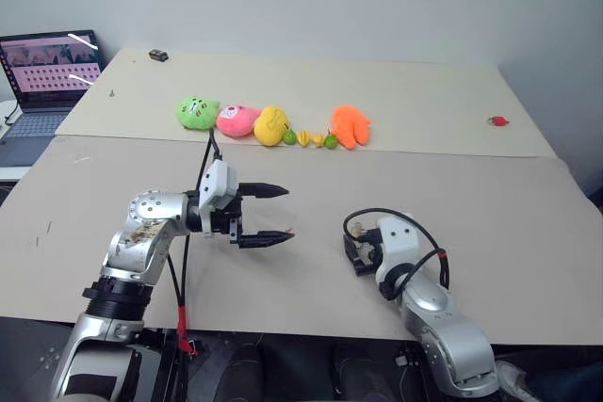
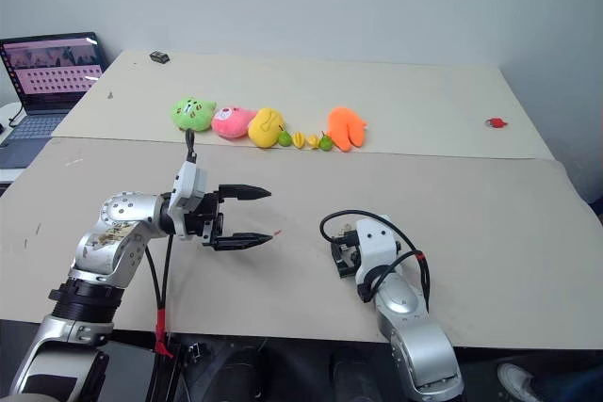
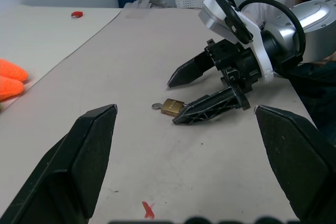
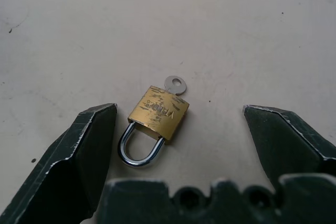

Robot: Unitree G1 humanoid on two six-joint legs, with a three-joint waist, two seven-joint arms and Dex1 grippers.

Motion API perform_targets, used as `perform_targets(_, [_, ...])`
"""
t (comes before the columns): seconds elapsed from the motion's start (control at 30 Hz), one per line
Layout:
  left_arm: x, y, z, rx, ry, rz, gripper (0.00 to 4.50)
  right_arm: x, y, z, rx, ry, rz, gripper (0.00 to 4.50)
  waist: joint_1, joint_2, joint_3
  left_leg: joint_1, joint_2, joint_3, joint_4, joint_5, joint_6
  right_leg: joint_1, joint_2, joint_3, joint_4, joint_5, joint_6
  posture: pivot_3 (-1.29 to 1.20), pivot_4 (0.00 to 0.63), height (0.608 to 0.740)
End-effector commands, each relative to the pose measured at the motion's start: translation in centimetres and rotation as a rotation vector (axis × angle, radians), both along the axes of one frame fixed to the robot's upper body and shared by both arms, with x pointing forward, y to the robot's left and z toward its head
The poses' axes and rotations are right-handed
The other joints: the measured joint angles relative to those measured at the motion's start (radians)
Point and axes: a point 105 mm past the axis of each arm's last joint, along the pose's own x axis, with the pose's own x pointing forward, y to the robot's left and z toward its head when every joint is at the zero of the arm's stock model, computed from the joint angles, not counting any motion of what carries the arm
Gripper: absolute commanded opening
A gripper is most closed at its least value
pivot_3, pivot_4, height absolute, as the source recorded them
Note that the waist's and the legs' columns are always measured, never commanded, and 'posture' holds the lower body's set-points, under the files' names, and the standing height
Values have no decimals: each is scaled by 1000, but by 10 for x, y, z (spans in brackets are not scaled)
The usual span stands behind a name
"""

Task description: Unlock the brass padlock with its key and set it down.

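Two grippers, both spread wide and empty. Right gripper point(image 4: 178, 129) brackets the brass padlock point(image 4: 158, 113), which lies flat on the table point(image 4: 252, 35) between its fingers, shackle toward the palm, key point(image 4: 175, 84) protruding at 12 o'clock. Left gripper point(image 1: 271, 213) hovers at 9 o'clock of the lock, well apart. Advice: close squarely on the brass body, leaving the key exposed for the left.

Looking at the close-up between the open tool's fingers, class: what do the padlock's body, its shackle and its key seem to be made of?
Brass padlock: the body looks like brass, golden-yellow, scuffed, with stamped lettering. Shackle: likely polished steel, a silvery, mirror-bright U. Key: probably plain steel or nickel, dull grey, with a round holed head showing at the body's far end. It lies on a matte beige table, perhaps board.
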Motion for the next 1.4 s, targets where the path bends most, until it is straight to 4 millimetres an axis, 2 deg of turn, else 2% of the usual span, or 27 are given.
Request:
perform_targets(0.03, [-1, -1, 15, -21, -56, -5, 4456, 3, 0, 14, 11, -64, -2, 4500, 0, 0, 0, 0, 0, 0, 0, 0, 0, 0, 0, 0, 0, 0, 0, 0, 150, 717])
perform_targets(0.3, [1, 0, 17, -23, -61, 7, 4456, -4, 7, 12, 9, -57, 54, 4500, 0, 0, 0, 0, 0, 0, 0, 0, 0, 0, 0, 0, 0, 0, 0, 0, 150, 717])
perform_targets(0.47, [2, 0, 17, -25, -63, 13, 4500, -3, 9, 12, 4, -63, 66, 3043, 0, 0, 0, 0, 0, 0, 0, 0, 0, 0, 0, 0, 0, 0, 0, 0, 150, 717])
perform_targets(0.53, [3, 0, 18, -28, -64, 17, 4500, -1, 9, 11, 4, -63, 64, 2236, 0, 0, 0, 0, 0, 0, 0, 0, 0, 0, 0, 0, 0, 0, 0, 0, 150, 717])
perform_targets(0.57, [2, 0, 17, -28, -63, 19, 4500, -1, 10, 11, 4, -63, 64, 2025, 0, 0, 0, 0, 0, 0, 0, 0, 0, 0, 0, 0, 0, 0, 0, 0, 150, 717])
perform_targets(0.67, [2, 1, 17, -30, -62, 28, 4500, 4, 12, 13, -3, -75, 67, 933, 0, 0, 0, 0, 0, 0, 0, 0, 0, 0, 0, 0, 0, 0, 0, 0, 150, 717])
perform_targets(1.03, [0, 3, 14, -38, -67, 60, 4500, 11, 11, 14, -7, -84, 91, 903, -1, 0, 0, 0, 0, 0, 0, 0, 0, 0, 0, 0, 0, 0, 0, 0, 150, 717])
perform_targets(1.17, [0, 4, 13, -47, -60, 76, 4500, 12, 6, 16, -9, -95, 107, 903, -1, 0, 0, 0, 0, 0, 0, 0, 0, 0, 0, 0, 0, 0, 0, 0, 150, 717])
perform_targets(1.3, [-3, 5, 8, -52, 75, 71, 4500, 8, 0, 34, -34, -199, 252, 903, -1, 0, 0, 0, 0, 0, 0, 0, 0, 0, 0, 0, 0, 0, 0, 0, 150, 717])
perform_targets(1.4, [1, 12, 6, -55, 206, 87, 4500, 5, -17, 39, -82, -233, 314, 903, 0, 0, 0, 0, 0, 0, 0, 0, 0, 0, 0, 0, 0, 0, 0, 0, 150, 717])
